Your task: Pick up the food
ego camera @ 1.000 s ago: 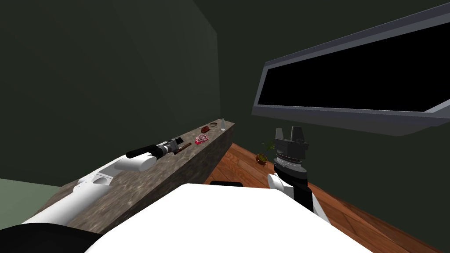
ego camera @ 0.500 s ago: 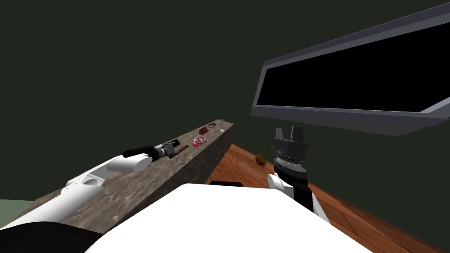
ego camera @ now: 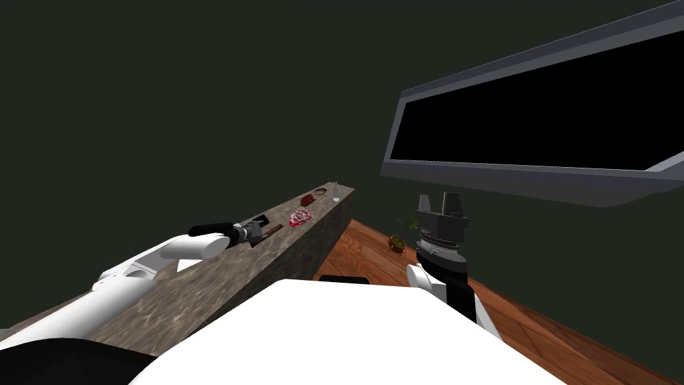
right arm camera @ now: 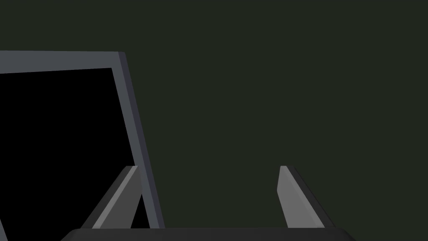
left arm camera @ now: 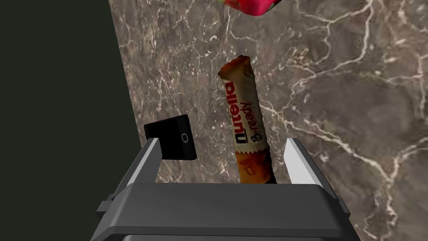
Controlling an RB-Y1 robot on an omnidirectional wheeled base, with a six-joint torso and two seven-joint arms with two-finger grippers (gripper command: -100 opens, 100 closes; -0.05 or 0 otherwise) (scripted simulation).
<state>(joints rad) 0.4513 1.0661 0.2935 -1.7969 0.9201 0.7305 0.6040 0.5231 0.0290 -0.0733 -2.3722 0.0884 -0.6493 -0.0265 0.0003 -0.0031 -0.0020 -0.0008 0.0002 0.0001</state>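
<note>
Head view: my camera has shifted slightly over the last second, and a paler wall patch at lower left has almost gone from view. The left tool (ego camera: 257,232) stays left of centre over the tabletop (ego camera: 220,281), with the bar (ego camera: 272,230) just ahead of it and a red pack (ego camera: 300,216) further along. The right tool (ego camera: 441,204) stands raised at centre right, away from the tabletop.

Left wrist view: the left tool (left arm camera: 222,142) has its blades apart, with the near end of the bar (left arm camera: 246,125) lying lengthwise between them, touching neither. A black block (left arm camera: 173,138) sits by one blade. The reach looks finished, so lowering and closing should come next.

Right wrist view: the right tool (right arm camera: 207,167) is spread and empty.
</note>
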